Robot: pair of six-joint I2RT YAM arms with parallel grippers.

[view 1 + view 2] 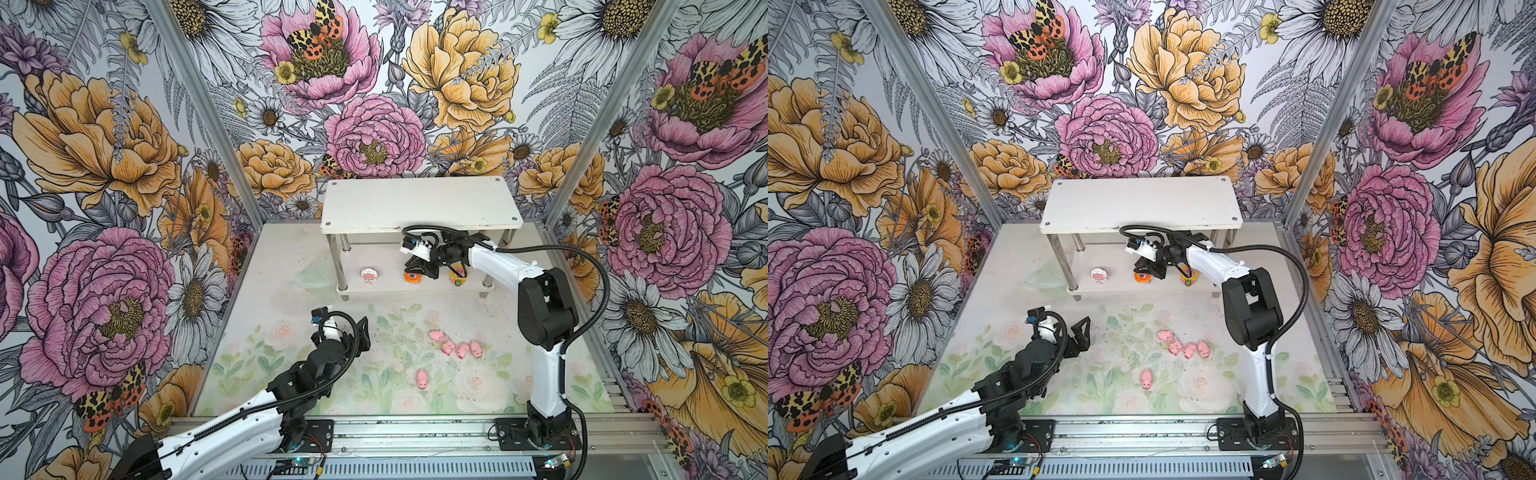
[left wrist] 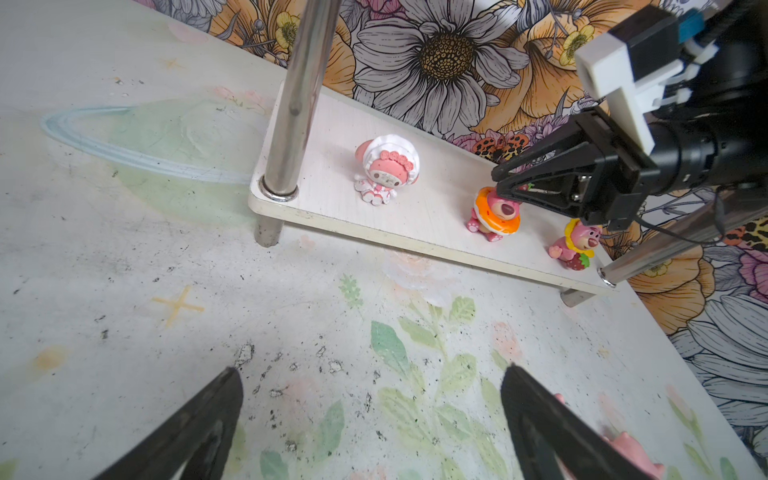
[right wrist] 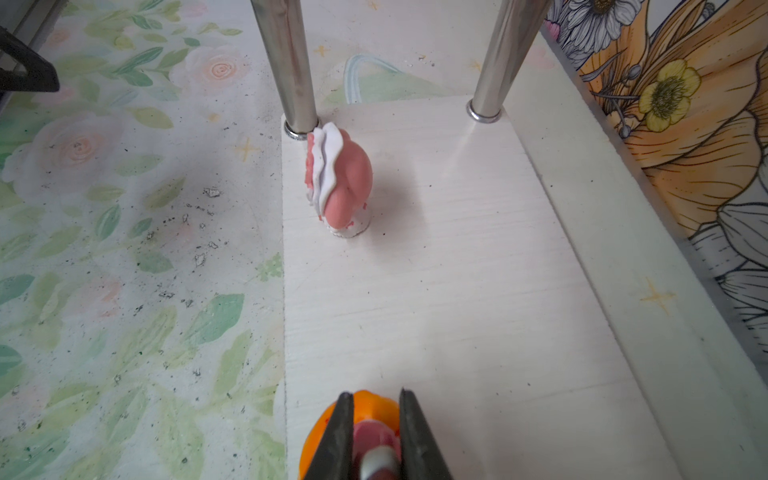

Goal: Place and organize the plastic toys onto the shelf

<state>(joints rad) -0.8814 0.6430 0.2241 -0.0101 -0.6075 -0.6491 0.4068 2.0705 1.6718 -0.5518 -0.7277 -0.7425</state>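
Observation:
The shelf [image 1: 419, 203] stands at the back of the table, and three round toys sit on its lower tier. Far left is a white-rimmed toy [image 1: 369, 275] [image 2: 388, 174], and a yellow-rimmed toy [image 1: 457, 274] [image 2: 577, 245] sits far right. Between them is the orange-rimmed toy [image 1: 412, 277] [image 3: 316, 440]; my right gripper [image 1: 413, 270] [image 3: 376, 395] reaches under the top board and is shut on its pink head. Several pink pigs [image 1: 455, 347] lie in a cluster on the table, with one pig [image 1: 422, 378] apart nearer the front. My left gripper [image 1: 343, 328] [image 2: 372, 374] hovers open over bare mat.
The shelf's metal legs [image 2: 291, 104] flank the lower tier. Flowered walls close in the back and both sides. An aluminium rail [image 1: 415, 432] with both arm bases runs along the front edge. A pig [image 2: 627, 449] lies well to the right of my left gripper's finger.

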